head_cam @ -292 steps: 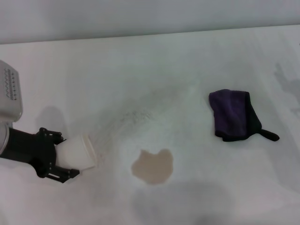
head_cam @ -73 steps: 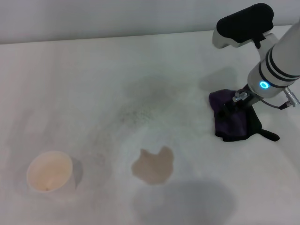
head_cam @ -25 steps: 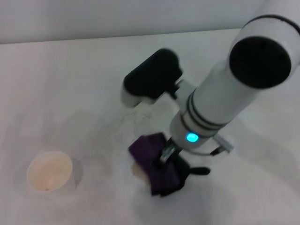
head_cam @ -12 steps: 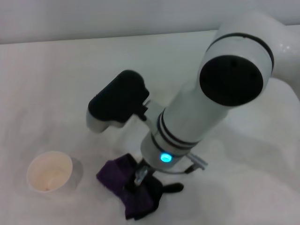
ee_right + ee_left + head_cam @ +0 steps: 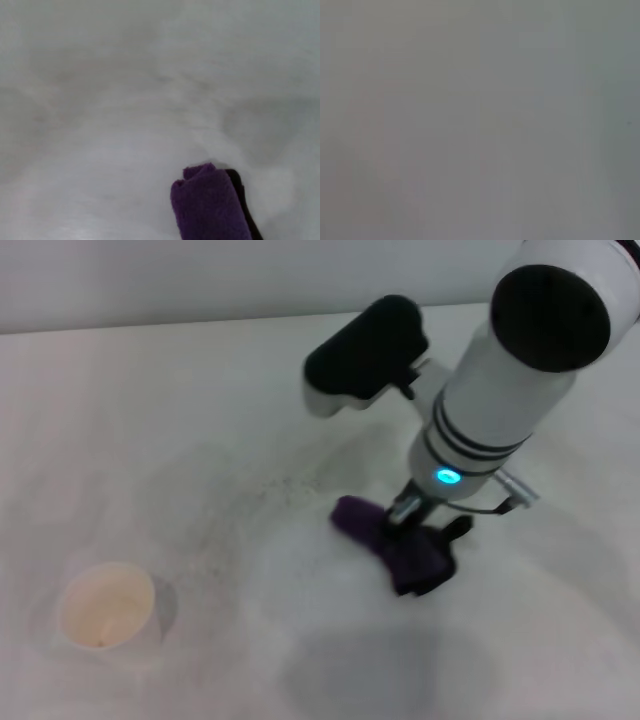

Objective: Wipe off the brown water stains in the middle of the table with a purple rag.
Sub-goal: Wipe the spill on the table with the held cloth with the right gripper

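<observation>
On your far left in the head view sits a white paper cup [image 5: 106,612], upright, open mouth facing up, near the front edge and well apart from everything else. Moving right, the table [image 5: 200,420] is bare white w/ a faint grey speckled smudge [image 5: 260,490] running diagonally toward the middle. No brown puddle shows anywhere on the surface you can see.

Center-right: the purple rag [image 5: 392,545] lies bunched on the table, dark purple w/ black edging on its right side. The right gripper [image 5: 405,515] comes straight down onto it; the fingers are buried in the cloth, clamped on the rag and pressing it to the tabletop. The big white forearm w/ the lit blue-green ring [image 5: 447,477] and the black camera housing [image 5: 368,340] block much of the table behind and right of the rag.

Right wrist view: rag [image 5: 210,207] close up, white table [image 5: 125,100] beyond.

Left wrist view is blank grey; left gripper isn't seen.
</observation>
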Controlling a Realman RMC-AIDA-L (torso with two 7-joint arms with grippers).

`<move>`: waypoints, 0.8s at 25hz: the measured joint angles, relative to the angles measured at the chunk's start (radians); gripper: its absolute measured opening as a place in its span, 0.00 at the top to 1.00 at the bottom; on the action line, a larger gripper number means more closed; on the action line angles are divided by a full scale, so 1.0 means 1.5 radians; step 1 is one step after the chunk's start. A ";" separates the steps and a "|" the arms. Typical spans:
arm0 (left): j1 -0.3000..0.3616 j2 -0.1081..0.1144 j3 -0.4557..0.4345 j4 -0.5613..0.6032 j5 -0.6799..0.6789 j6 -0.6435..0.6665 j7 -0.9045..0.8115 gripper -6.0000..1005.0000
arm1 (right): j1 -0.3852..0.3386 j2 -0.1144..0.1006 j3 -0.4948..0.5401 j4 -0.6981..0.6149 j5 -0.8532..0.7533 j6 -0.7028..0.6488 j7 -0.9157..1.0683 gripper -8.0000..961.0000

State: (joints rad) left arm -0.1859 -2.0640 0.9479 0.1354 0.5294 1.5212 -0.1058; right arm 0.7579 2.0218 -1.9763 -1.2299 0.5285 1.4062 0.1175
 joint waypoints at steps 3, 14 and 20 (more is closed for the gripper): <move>-0.003 0.000 -0.001 0.000 0.000 -0.005 0.000 0.13 | 0.002 0.002 0.003 0.011 -0.008 -0.003 0.000 0.90; -0.018 0.004 -0.001 -0.001 0.000 -0.024 0.000 0.13 | 0.050 0.004 -0.090 0.023 0.264 -0.110 -0.090 0.90; -0.019 0.007 -0.001 -0.001 0.000 -0.024 0.000 0.13 | 0.045 0.004 -0.092 0.029 0.263 -0.123 -0.090 0.90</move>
State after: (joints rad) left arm -0.2141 -2.0541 0.9465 0.1343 0.5292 1.4846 -0.1058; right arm 0.8257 2.0272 -2.1148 -1.1866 0.9236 1.2224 -0.0169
